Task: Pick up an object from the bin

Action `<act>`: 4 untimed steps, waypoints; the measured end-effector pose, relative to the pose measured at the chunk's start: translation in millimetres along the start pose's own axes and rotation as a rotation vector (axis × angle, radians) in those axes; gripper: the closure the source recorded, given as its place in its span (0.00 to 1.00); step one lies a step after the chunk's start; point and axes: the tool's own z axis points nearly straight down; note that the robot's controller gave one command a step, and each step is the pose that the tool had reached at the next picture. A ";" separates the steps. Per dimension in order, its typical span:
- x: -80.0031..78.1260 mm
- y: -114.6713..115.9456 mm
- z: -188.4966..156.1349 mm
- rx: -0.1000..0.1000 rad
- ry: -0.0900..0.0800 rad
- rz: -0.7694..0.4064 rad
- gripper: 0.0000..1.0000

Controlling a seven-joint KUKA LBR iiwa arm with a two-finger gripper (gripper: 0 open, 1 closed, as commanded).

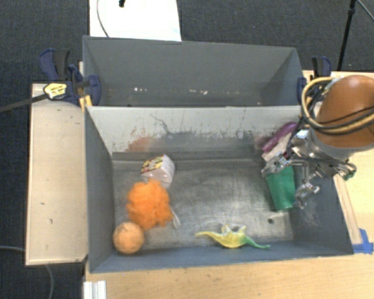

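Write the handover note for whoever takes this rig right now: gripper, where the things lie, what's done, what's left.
Gripper: low at the right side of the bin, right against a green block. Whether it grips the block cannot be told.
Things: a purple thing lies just behind the block, by the back wall. An orange fluffy ball, a tan ball and a small wrapped packet lie on the left. A yellow-green toy lizard lies along the front wall.
Done: the arm is down in the bin at the green block.
Left: confirm the grasp and lift the block clear.
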 end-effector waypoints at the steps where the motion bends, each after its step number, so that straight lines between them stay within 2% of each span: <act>1: -21.1 4.6 44.5 -0.001 -0.005 -0.124 0.00; 2: -8.2 4.5 40.1 0.002 -0.013 -0.461 1.00; 4: -7.5 5.4 37.7 -0.001 -0.011 -0.460 1.00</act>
